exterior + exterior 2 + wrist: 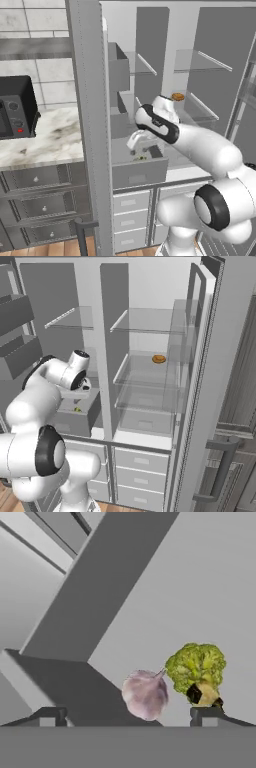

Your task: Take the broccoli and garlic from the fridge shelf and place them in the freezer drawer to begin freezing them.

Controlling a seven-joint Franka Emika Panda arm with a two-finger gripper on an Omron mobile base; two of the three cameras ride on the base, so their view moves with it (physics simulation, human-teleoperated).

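- Hand view looks down into the freezer drawer (200,587), its pale grey floor and a darker wall running diagonally across the picture
- Garlic (145,694) lies on the drawer floor — an off-white bulb with a pinkish cast, its pointed tip turned toward the broccoli
- Broccoli (197,671) sits just beside the garlic, green crown up, pale stem down near one finger tip; whether the two touch I cannot tell
- Gripper (128,717) has its two dark finger tips (47,716) standing wide apart at the bottom of the hand view, with nothing clamped between them; the garlic lies in the gap, free of both
- Left base view shows the white arm reaching into the open fridge, hand tipped down over the grey freezer drawer (137,172), with small green specks visible at its rim
- Right base view shows the fridge shelf (150,373) as a see-through plate well above the drawer — an orange-brown rounded food item (158,359) rests on it
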